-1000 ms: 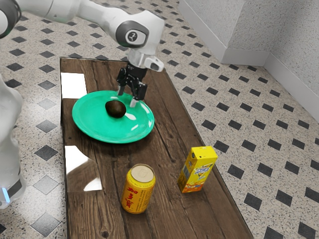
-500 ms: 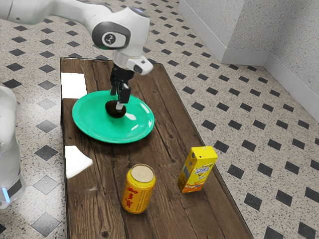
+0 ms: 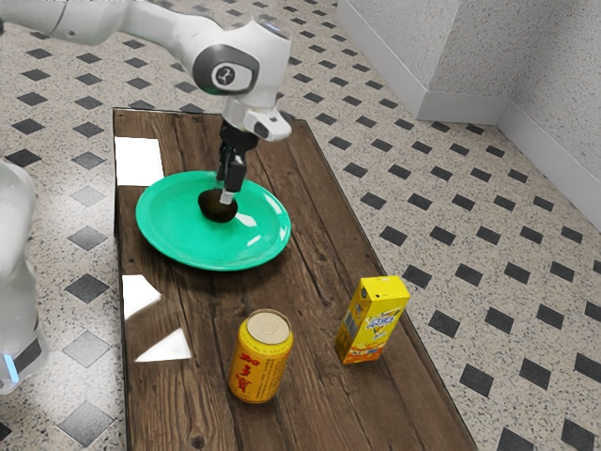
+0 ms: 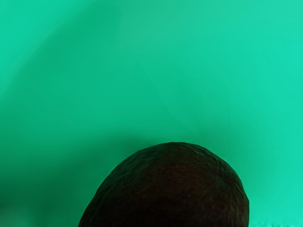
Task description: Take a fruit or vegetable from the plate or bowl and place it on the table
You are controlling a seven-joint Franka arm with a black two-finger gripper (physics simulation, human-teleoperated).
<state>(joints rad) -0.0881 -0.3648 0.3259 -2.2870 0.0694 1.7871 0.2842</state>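
My hand has just shifted and settled lower, and my gripper [image 3: 224, 192] is now right at the 1 avocado [image 3: 215, 209], which hasn't moved on the plate [image 3: 169, 235]. That looks like grasp stage to me, with lifting and placing left. The avocado lies just under my hand; whether I have it pinched, I can't tell.

Dark brown fruit [image 4: 175, 189], rounded and finely rough-skinned, at the lower centre of the frame, its lower part cut off by the edge. Green plate [image 4: 213, 71] around its visible outline, smooth, shaded at lower left, paler at right.
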